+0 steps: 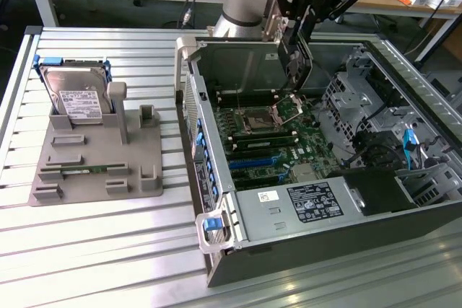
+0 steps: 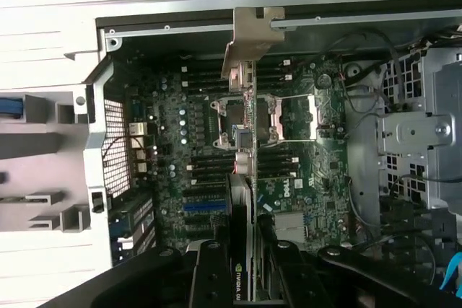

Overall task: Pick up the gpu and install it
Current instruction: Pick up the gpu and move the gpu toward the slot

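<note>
Wrist view: the gpu (image 2: 247,142) was seen edge-on, hung from the pincer (image 2: 245,268), with its silver bracket (image 2: 249,41) at the end farthest from the pincer.
Pincer state: the jaws were clamped on the gpu, with a finger (image 2: 209,272) pressed against each flat face.
Exterior view: the pincer (image 1: 292,34) was held over the open computer case (image 1: 238,59); the gpu (image 1: 294,70) was hung upright beneath it and was judged to be clear of the motherboard (image 1: 310,138).
Directly below the pincer: the CPU socket (image 1: 258,117) was found under the card's lower edge.
Beside the pincer's line: the blue expansion slots (image 1: 253,162) were set off to one side, not under the card.
Step in hand: the pick-up was judged done. The installing was judged not yet done, since no slot had been entered.
What the next move calls for: the card's lower edge would have to be lined up along an expansion slot and the bracket matched to the case wall, with little sideways slack allowed.
Well apart from the pincer: the hard drive (image 1: 76,95) was left on the grey fixture (image 1: 94,156), toward the exterior view's left.
</note>
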Controlling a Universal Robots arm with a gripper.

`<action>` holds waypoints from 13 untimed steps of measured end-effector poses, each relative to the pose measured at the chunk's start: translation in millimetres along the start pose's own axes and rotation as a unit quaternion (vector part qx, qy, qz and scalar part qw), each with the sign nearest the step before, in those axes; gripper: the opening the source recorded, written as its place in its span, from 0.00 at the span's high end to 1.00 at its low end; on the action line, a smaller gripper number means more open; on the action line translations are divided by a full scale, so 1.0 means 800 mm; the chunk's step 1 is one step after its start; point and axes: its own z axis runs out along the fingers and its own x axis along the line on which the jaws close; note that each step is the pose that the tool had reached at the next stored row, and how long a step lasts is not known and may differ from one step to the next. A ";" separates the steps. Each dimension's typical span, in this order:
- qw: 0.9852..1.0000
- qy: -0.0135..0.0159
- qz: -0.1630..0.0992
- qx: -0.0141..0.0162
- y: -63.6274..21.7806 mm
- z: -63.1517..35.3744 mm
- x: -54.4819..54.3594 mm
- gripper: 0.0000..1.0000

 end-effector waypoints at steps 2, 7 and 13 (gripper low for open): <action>1.000 0.000 0.000 0.000 0.000 0.000 -0.004 0.74; 1.000 0.000 0.000 0.000 0.000 0.010 -0.007 0.74; 1.000 0.000 0.000 0.001 0.000 0.029 -0.008 0.74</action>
